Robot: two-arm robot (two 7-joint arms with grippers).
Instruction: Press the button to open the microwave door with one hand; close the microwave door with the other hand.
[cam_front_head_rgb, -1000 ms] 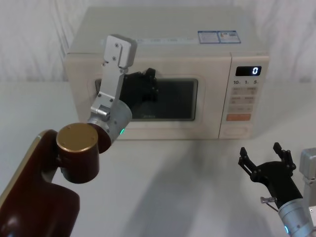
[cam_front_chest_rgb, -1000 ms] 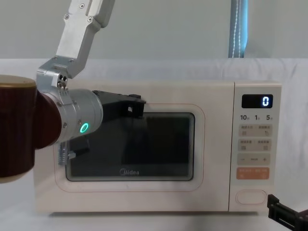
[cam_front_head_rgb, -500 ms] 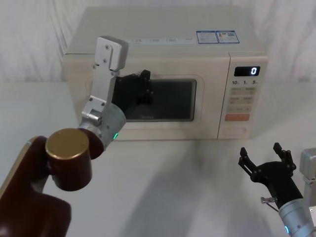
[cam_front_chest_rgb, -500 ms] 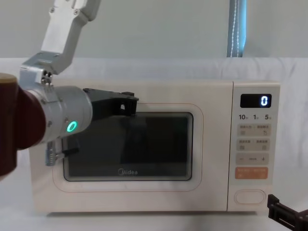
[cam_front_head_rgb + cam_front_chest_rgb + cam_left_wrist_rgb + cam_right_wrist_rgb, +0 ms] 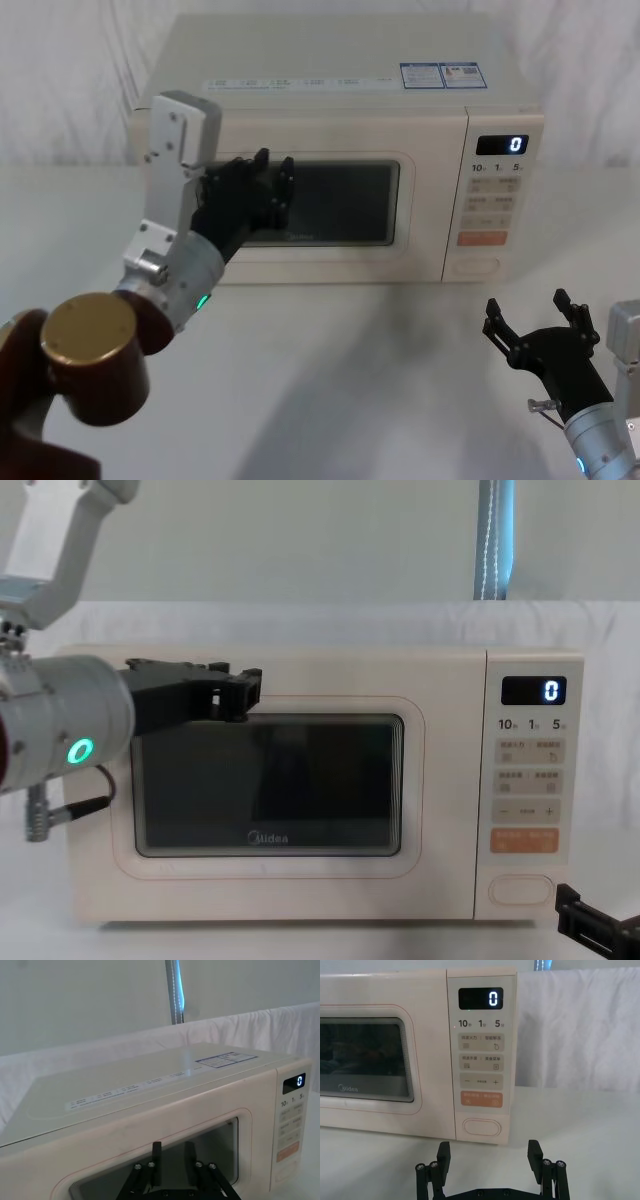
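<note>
The cream microwave stands at the back of the table. The microwave door lies flush with its front. My left gripper hovers in front of the door's upper left part. Its fingers stand a narrow gap apart, open with nothing between them, and I cannot tell whether they touch the door. The wide blank button sits at the bottom of the key panel, below the orange key. My right gripper rests low near the table, open and empty, a short way in front of the button.
The display reads 0. A white cloth covers the table, with free room in front of the oven. The left arm's brown elbow fills the lower left. A white curtain hangs behind.
My left arm has swung to the left, carrying its gripper from the window's middle-left toward the door's upper left corner. The door stays flush. The right gripper has not moved.
</note>
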